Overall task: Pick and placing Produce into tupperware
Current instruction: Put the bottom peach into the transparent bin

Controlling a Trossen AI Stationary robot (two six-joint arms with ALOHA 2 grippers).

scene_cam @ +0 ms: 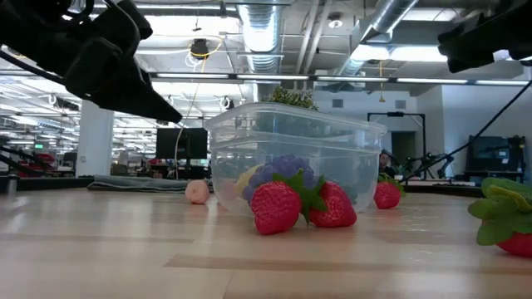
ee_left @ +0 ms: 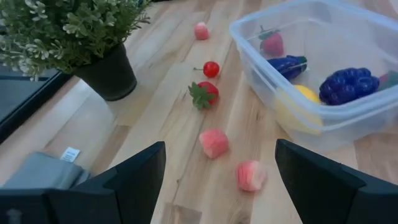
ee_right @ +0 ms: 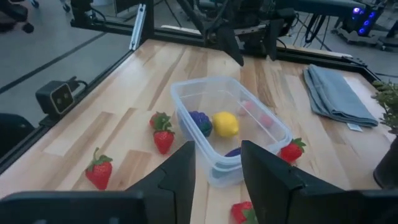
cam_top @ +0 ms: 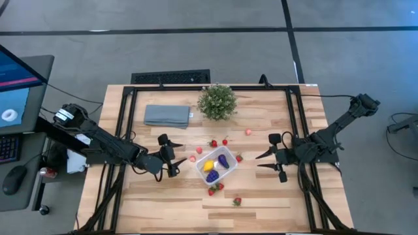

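High view: clear rounded-corner plastic tupperware (cam_top: pixel 217 165), bumpy purple produce (cam_top: pixel 223 160) inside; both claws released.

You see the clear tupperware (scene_cam: pixel 291 158) on the worktop (scene_cam: pixel 166 266), with purple and yellow pieces inside. Two strawberries (scene_cam: pixel 303 205) lie touching just before it. A pink piece (scene_cam: pixel 197 192) sits to one side.

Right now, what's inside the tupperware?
The tupperware holds a yellow piece and two dark purple pieces, with something pinkish-red showing through the wall in the right wrist view. Whether anything lies beneath them cannot be seen.
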